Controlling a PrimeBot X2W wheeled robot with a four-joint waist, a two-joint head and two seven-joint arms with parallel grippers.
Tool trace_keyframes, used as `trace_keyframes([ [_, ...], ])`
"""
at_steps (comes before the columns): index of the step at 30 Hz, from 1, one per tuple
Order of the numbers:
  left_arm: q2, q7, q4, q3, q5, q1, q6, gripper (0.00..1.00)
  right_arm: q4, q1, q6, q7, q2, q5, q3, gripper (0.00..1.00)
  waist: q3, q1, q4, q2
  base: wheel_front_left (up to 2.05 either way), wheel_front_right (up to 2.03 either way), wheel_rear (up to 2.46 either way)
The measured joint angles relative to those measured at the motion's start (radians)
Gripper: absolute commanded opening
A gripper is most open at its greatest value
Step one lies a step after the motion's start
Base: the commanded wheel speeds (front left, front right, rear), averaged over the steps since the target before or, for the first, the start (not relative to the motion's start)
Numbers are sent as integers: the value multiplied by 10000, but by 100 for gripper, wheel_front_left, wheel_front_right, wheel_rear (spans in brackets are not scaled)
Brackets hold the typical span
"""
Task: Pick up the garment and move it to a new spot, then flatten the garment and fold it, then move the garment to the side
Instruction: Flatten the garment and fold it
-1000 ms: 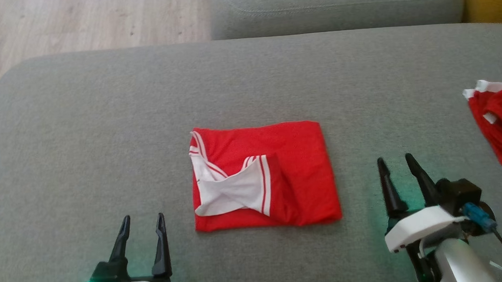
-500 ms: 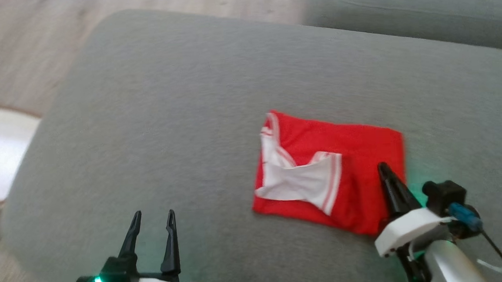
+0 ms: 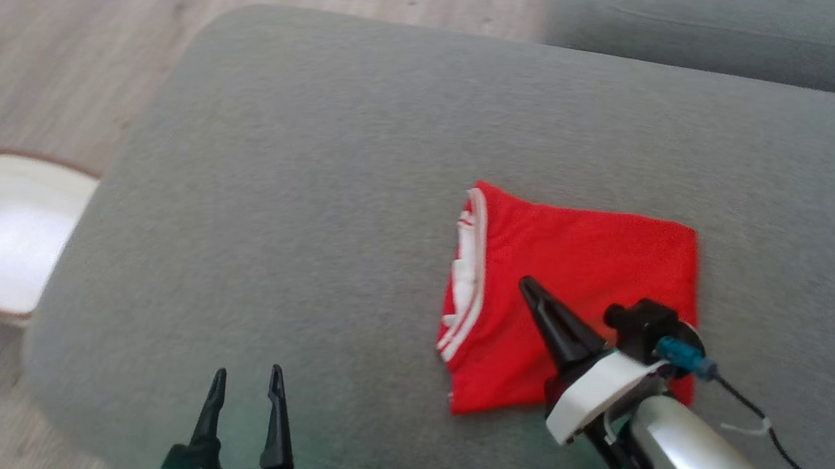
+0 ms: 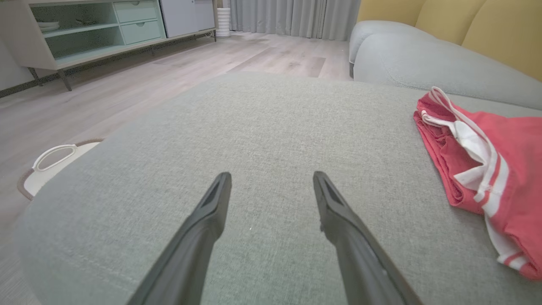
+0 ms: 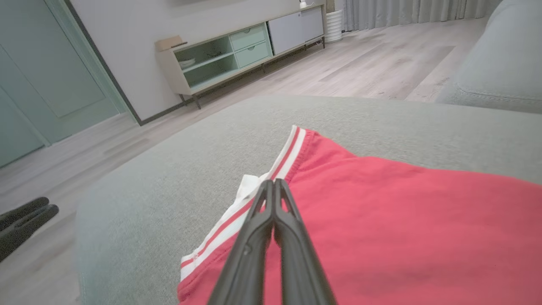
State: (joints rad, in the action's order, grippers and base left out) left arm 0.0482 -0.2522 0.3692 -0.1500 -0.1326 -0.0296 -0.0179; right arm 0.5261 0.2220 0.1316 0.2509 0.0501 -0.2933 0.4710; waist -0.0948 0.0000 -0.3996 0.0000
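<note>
The garment (image 3: 592, 253) is a folded red piece with white striped trim, lying on the grey sofa cushion (image 3: 311, 161). My right gripper (image 3: 526, 284) is shut, and its joined fingers lie over the garment's near left part. In the right wrist view the gripper (image 5: 271, 183) points at the striped edge of the garment (image 5: 423, 220); I see no fabric pinched between the tips. My left gripper (image 3: 246, 375) stands open over bare cushion, left of the garment. In the left wrist view the left gripper (image 4: 271, 176) has the garment (image 4: 508, 140) off to its right.
A white basket (image 3: 4, 238) sits on the wooden floor left of the cushion, its handle (image 4: 51, 152) visible past the edge. Another grey sofa section (image 3: 701, 7) lies behind. A low cabinet (image 5: 220, 59) stands across the room.
The head camera has turned left. My right gripper went from open to shut and moved left over the garment. The white panel on top no longer shows. The left gripper stays open.
</note>
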Motion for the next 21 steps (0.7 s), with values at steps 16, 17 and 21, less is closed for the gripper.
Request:
trace_keyframes([
  [16,-6,0,150,456,4,542,155,100,23,34,0,0,4,894,-2487,0,-27,0,3577,0,0,0,0],
  [17,-6,0,201,514,4,541,190,100,25,-19,0,0,4,928,-2543,0,-18,0,3776,0,0,0,0],
  [21,-10,0,407,575,6,539,238,100,48,-320,0,0,2,1012,-2761,0,27,0,4359,0,0,0,0],
])
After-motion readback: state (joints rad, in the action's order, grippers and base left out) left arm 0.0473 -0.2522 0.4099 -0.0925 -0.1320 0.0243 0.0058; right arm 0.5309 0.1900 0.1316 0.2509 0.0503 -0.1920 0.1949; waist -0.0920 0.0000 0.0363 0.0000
